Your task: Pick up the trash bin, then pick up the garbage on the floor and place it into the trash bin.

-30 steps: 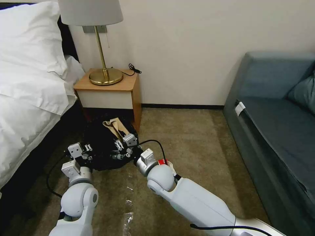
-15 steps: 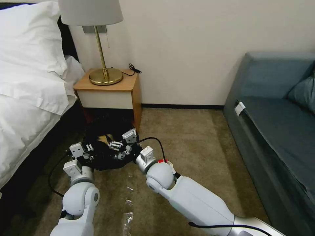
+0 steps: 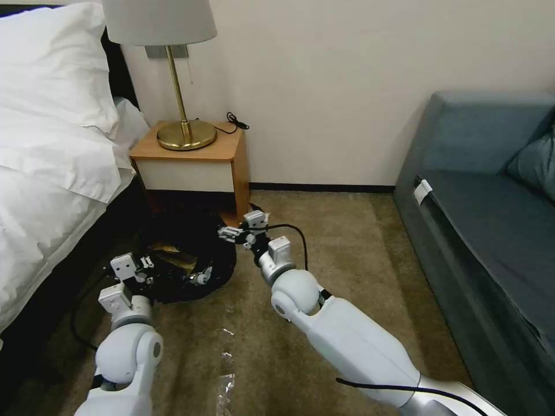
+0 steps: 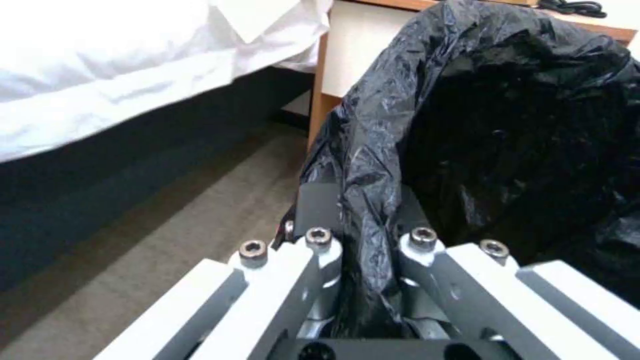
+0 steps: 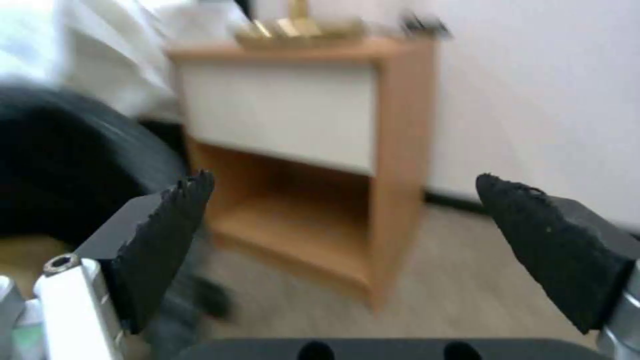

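Beside the nightstand [image 3: 193, 156], left hand [image 4: 363, 240] pinches trash bin [image 3: 185, 257] rim.

No legible text, labels, brands or nos. anywhere in the head or wrist views.

My trash bin [image 3: 185, 263] hangs above the carpet beside the bed, its crinkled black bag folded over the rim and gaping open; yellow and brown garbage [image 3: 169, 254] lies inside; my left fingers [image 4: 320, 250] pinch the bag's rim.
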### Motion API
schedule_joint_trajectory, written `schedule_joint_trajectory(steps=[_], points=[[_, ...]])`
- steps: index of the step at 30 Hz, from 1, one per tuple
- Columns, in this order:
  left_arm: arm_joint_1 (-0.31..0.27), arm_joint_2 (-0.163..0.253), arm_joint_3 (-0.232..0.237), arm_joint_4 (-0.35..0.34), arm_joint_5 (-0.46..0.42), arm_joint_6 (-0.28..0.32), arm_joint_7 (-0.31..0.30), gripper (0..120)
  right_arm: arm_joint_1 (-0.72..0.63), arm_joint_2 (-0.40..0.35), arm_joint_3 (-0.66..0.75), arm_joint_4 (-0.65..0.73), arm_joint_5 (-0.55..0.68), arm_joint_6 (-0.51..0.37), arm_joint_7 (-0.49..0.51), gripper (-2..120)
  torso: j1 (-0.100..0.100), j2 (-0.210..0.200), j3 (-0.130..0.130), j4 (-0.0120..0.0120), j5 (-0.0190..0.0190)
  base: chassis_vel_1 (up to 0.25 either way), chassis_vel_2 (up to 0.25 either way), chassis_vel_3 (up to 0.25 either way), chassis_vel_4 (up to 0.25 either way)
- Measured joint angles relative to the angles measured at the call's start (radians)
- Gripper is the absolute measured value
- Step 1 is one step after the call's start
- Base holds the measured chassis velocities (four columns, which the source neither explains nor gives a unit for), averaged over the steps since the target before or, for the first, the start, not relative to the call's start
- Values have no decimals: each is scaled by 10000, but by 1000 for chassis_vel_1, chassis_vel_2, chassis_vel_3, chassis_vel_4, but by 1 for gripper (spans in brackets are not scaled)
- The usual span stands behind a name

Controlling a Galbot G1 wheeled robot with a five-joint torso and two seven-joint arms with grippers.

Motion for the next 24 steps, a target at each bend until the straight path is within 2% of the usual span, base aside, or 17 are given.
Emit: schedule_joint_trajectory(steps=[1, 4, 8, 12, 15, 24], points=[[0, 0, 0, 0, 0, 0, 0, 4, 0, 0, 0, 0, 0, 0, 0, 100, 0, 0, 0, 0, 0, 0, 0, 0, 0], [-17, 76, -15, 1, -60, 3, 19, 4, -278, 13, 264, -449, 687, -789, 500, 100, 0, 0, 0, -1, 0, 0, 0, 0, 0], [-35, 36, 34, 20, -60, 3, 22, 4, -522, 22, 373, -865, 726, -993, 517, 100, 0, 0, 0, -1, 0, 0, 0, 0, 0], [-38, -29, 94, 34, -57, 0, 35, 4, -782, 50, 506, -1381, 513, -997, 381, 100, 0, 0, 0, -2, -1, 0, 0, 0, 0], [-28, -73, 150, 29, -43, -23, 41, 4, -1379, 138, 808, -2630, -38, -800, -251, 100, 0, 0, 0, -3, 0, 0, 0, 0, 0], [6, -55, 133, -42, -48, -25, 41, 4, -1592, 696, 1493, -4651, -1072, -306, -989, 100, 0, 0, 0, -2, 1, 0, 0, 0, 0]])
